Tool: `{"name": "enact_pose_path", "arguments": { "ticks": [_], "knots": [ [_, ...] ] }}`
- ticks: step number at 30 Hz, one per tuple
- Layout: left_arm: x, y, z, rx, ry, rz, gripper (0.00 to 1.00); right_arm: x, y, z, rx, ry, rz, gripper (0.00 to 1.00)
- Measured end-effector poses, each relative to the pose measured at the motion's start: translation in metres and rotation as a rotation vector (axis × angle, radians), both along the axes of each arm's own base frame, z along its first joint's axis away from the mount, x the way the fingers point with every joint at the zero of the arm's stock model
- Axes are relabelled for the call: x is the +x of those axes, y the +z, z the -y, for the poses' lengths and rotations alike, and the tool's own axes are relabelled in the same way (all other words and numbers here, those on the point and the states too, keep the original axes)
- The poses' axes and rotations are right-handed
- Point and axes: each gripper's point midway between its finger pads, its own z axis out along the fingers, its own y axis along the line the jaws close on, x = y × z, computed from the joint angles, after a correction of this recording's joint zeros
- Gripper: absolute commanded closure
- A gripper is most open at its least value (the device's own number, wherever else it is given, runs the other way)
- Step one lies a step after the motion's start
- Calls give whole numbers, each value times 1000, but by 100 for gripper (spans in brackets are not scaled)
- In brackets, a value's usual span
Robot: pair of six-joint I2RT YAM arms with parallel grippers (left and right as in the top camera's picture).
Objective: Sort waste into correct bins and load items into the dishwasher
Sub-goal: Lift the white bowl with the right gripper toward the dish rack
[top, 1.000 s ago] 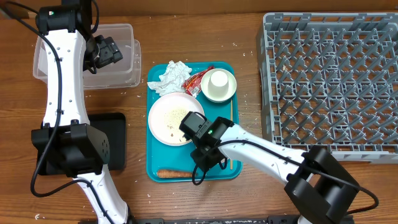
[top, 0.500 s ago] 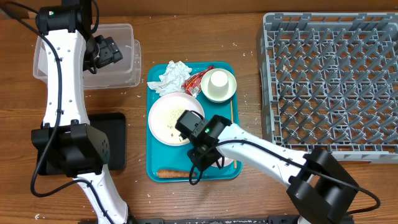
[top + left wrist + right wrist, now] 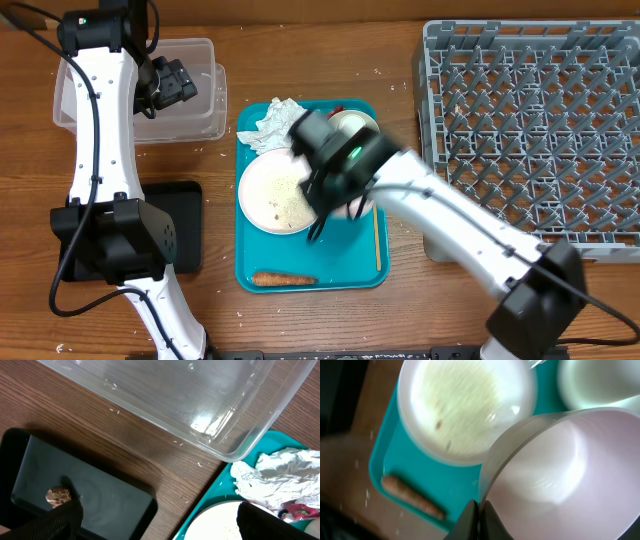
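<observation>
My right gripper (image 3: 479, 510) is shut on the rim of a small pale pink bowl (image 3: 560, 470) and holds it tilted above the teal tray (image 3: 350, 262). In the overhead view this gripper (image 3: 335, 192) is blurred over the plate's right edge. The round plate (image 3: 272, 195) carries loose rice. The crumpled napkin (image 3: 272, 122), the cup in the second bowl (image 3: 355, 124) and the carrot (image 3: 285, 279) lie on the tray. My left gripper (image 3: 170, 82) is open over the clear tub (image 3: 190, 60). A brown food lump (image 3: 57, 496) lies in the black tray (image 3: 100, 495).
The grey dish rack (image 3: 535, 130) stands at the right. A thin wooden stick (image 3: 377, 240) lies on the tray's right side. A red wrapper (image 3: 300, 510) lies beside the napkin. Rice grains are scattered on the wooden table.
My right arm has lifted the small bowl from the tray's front right corner and swung it toward the back, over the plate's edge. The left arm has not moved.
</observation>
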Motion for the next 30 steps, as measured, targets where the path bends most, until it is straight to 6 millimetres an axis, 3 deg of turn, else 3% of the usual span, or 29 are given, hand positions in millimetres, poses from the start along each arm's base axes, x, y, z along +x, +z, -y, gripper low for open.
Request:
{"name": "enact_pose_path", "arguments": {
  "ticks": [3,5,8,11,16,19,22,30],
  "knots": [
    [0,0,0,0,0,0,0,56,31,39,89,-169,62,96],
    [0,0,0,0,0,0,0,95,53,80,174,-294,110,96],
    [0,0,0,0,0,0,0,149,86,157,338,-453,204,96],
    [0,0,0,0,0,0,0,177,112,225,490,-524,290,96],
    [0,0,0,0,0,0,0,198,147,320,708,-537,457,96],
    [0,0,0,0,0,0,0,203,147,355,776,-534,497,96],
    [0,0,0,0,0,0,0,213,133,380,819,-524,520,96],
    [0,0,0,-1,0,0,0,255,83,405,899,-497,551,96]
  ]
}}
